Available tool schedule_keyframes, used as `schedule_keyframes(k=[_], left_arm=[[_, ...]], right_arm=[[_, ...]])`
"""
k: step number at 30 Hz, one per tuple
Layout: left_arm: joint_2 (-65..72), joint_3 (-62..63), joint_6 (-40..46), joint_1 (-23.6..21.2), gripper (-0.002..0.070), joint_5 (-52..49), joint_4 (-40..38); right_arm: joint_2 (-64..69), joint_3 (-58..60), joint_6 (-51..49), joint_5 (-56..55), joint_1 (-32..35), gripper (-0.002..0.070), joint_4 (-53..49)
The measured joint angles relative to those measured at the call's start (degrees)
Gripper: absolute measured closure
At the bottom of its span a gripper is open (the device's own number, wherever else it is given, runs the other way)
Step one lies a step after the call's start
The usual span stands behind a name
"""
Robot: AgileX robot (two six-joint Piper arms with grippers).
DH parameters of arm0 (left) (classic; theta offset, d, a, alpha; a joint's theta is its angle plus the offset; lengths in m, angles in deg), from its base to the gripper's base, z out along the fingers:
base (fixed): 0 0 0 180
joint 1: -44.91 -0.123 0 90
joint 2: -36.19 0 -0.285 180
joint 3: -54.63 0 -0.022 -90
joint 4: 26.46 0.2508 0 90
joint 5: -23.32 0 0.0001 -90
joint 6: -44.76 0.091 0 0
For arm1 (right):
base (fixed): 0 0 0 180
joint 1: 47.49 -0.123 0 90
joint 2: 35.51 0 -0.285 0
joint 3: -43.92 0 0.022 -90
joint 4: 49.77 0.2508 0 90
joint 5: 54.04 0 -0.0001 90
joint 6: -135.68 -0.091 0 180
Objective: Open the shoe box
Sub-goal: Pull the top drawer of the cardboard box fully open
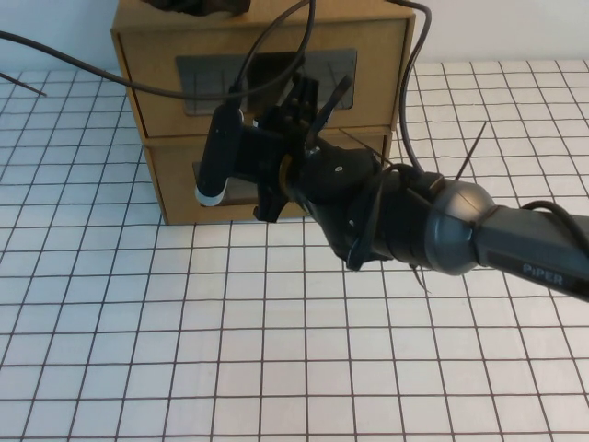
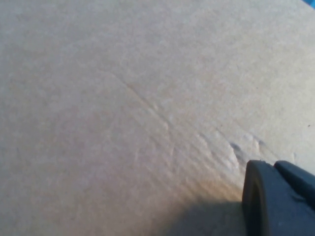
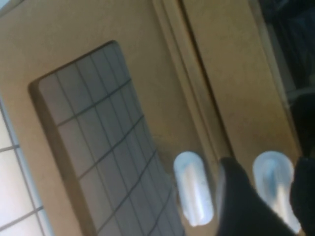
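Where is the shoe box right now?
In the high view the shoe box sits at the table's far side, left of centre; the right end effector is at its front, the left end effector over its top.

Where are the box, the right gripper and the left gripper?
box (image 1: 147,64): high view, upper front face, left of its window.
right gripper (image 1: 320,97): high view, between its open jaws, at the box front.
left gripper (image 2: 278,196): left wrist view, its dark end, over cardboard.

Matt, faintly creased cardboard shoe box (image 1: 377,83); smooth dark plastic right arm (image 1: 460,235)
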Motion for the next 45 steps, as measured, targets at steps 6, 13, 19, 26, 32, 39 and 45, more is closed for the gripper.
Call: schedule_keyframes(k=[6, 13, 19, 26, 32, 39, 45], left_arm=[[0.0, 0.0, 0.0, 0.0, 0.0677, -0.1, 0.0], [0.0, 0.0, 0.0, 0.0, 0.0677, -0.6, -0.1], [0.0, 0.0, 0.0, 0.0, 0.0677, -0.8, -0.1], [0.0, 0.0, 0.0, 0.0, 0.0677, -0.9, -0.2], [0.0, 0.0, 0.0, 0.0, 0.0677, -0.9, -0.2], [0.0, 0.0, 0.0, 0.0, 0.0677, -0.9, -0.2], [0.0, 0.0, 0.0, 0.0, 0.0677, -0.9, -0.2]], right_arm=[[0.0, -0.7, 0.3, 0.0, 0.5, 0.0465, 0.0], [1.0, -0.8, 1.8, 0.2, 0.6, 0.048, -0.5], [1.0, -0.9, 1.8, 0.2, 0.8, 0.0488, -1.0], [0.9, -0.9, 1.8, 1.6, 0.4, 0.0497, -0.4], [0.6, -0.9, 1.8, 3.0, -0.1, 0.0498, 2.1], [0.6, -0.9, 1.8, 3.5, -0.1, 0.05, 3.4], [0.6, -0.9, 1.8, 1.5, -0.1, 0.05, 2.8]])
